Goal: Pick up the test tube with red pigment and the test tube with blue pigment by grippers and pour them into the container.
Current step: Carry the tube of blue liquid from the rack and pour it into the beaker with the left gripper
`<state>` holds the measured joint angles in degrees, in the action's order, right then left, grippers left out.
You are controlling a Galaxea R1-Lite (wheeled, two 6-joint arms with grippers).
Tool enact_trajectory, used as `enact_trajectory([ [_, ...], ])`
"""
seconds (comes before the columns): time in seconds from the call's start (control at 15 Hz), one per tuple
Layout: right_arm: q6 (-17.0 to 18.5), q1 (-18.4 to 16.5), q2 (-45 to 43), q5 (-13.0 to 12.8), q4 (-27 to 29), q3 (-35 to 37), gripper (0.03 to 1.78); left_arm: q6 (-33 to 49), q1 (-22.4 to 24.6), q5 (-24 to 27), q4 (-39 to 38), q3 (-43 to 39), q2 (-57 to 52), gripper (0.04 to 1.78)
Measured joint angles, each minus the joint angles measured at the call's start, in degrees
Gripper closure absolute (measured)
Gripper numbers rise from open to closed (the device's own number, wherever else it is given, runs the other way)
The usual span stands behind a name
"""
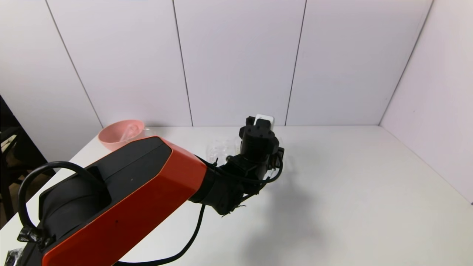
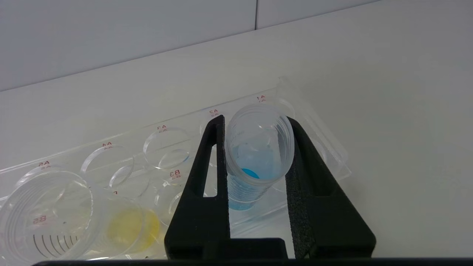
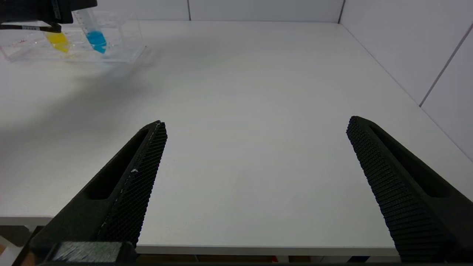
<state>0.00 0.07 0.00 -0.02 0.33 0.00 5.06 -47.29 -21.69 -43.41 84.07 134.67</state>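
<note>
The test tube with blue pigment stands tilted in a hole at one end of the clear rack. My left gripper is shut on it, with both fingers pressed against the tube just below its open mouth. In the head view the left gripper hangs over the rack at the back middle of the table. The blue tube also shows in the right wrist view. My right gripper is open and empty above the table's front edge. The red tube is out of view. I cannot pick out the container for certain.
A tube with yellow liquid stands in the same rack, two holes away. Beside it is a clear round-mouthed vessel with black marks. A pink bowl sits at the back left. White walls close the back and right.
</note>
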Motion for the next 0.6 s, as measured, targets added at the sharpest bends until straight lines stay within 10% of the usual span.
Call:
enact_trajectory([
  [0.6,0.0,0.0,0.0,0.0,0.0,0.0,0.04,-0.1,0.0,0.2,-0.2,-0.4,-0.7,1.37],
])
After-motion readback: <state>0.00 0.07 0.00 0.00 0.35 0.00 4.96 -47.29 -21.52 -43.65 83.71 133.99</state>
